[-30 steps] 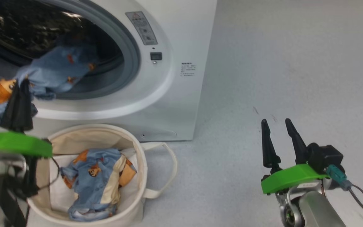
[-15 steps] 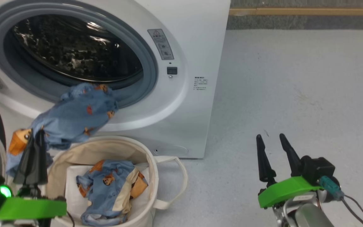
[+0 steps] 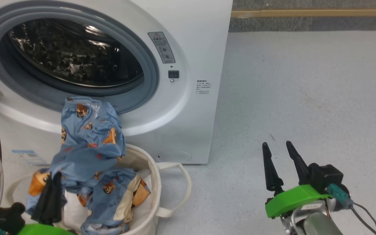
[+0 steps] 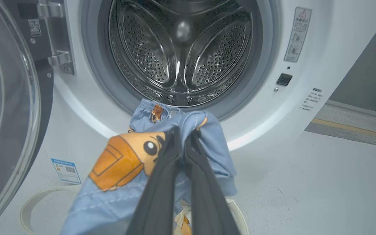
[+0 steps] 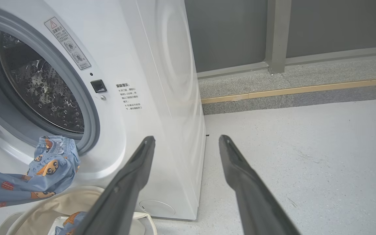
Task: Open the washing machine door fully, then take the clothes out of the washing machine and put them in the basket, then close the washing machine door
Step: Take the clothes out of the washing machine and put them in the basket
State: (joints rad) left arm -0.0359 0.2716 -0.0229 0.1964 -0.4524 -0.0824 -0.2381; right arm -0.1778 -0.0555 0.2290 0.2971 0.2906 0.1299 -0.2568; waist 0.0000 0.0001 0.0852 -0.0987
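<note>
Already done: the large round washing machine door (image 4: 8, 107), black-rimmed with a bulging clear glass bowl, stands swung wide at the left of the white boxy front-loading washing machine (image 3: 188, 49).
Drum: the perforated steel drum (image 4: 181, 49) looks bare of cloth as far as the left wrist view reaches. The lifted cloth hides its lowest front edge.
Basket: the round cream canvas basket (image 3: 157, 176) with loop handles stands on the pale grey floor (image 3: 305, 81) just in front of the washer. One light-blue, cartoon-printed crumpled garment (image 3: 122, 195) lies inside it.
In transit: a second light-blue hanging garment (image 3: 90, 137) with orange figures is clear of the drum. Its top sits by the lower gasket and its lower end trails over the basket.
Left gripper (image 4: 184, 132): fingers pinched together on a fold of the hanging garment, low over the basket's near side.
Right gripper (image 3: 276, 145): fingers spread wide, holding nothing, over bare floor well to the right of the washer.
Left to do: drop this garment into the basket, confirm the drum is empty, then shut the door.
Progress, as a judgement: well past halfway.
</note>
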